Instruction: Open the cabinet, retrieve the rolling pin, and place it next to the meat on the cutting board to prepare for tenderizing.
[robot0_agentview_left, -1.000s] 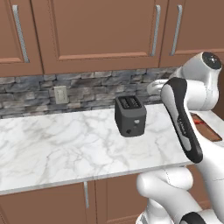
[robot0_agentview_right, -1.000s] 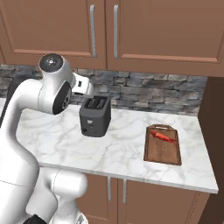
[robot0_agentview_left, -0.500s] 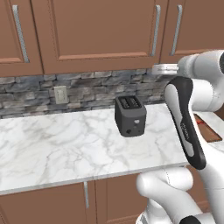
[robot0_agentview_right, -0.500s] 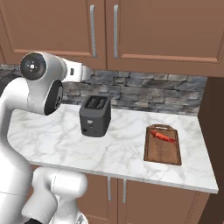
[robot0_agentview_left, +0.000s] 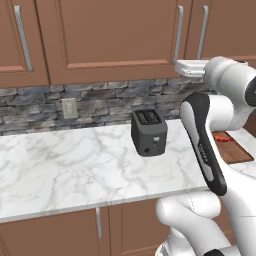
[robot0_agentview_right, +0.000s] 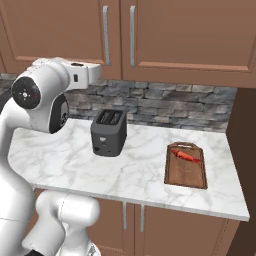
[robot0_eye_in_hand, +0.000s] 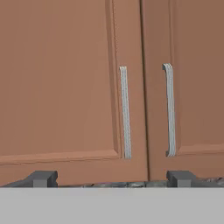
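We see the tool (robot0_eye_in_hand: 111, 178) with its jaws spread wide, empty, facing the closed cabinet (robot0_eye_in_hand: 61, 87) near its long silver handle (robot0_eye_in_hand: 125, 111). On the counter (robot0_agentview_right: 145, 175), the meat (robot0_agentview_right: 187, 156) lies on the cutting board (robot0_agentview_right: 186, 172), right of the toaster (robot0_agentview_right: 108, 132).

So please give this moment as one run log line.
phase: approaching cabinet | claw: open, facing handle | door: closed | meat: on cutting board

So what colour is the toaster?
Dark grey toaster, clearest in the right base view.
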